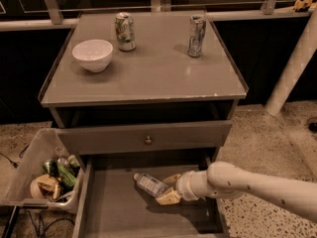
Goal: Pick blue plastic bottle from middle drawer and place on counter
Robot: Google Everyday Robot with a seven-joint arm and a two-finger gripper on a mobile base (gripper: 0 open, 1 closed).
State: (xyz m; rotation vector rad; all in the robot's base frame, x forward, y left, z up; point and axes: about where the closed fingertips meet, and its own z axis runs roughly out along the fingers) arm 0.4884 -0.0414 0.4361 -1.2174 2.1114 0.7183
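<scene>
Clear plastic bottle [150,184] lay flat in drawer [114,209]; judged light, slick, crushable. Claw [163,190] closed around its base; best gripped mid-label.

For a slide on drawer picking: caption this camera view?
Gripper, fingers closed, lifting the blue plastic bottle in the open middle drawer; counter above holds a bowl and two cans.

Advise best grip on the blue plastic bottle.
Grip the blue plastic bottle mid-body, across its width, coming from its base end: it is held up in the gripper, cap away from the arm. The gripper sits at that end in the middle drawer, jaws closed.
</scene>
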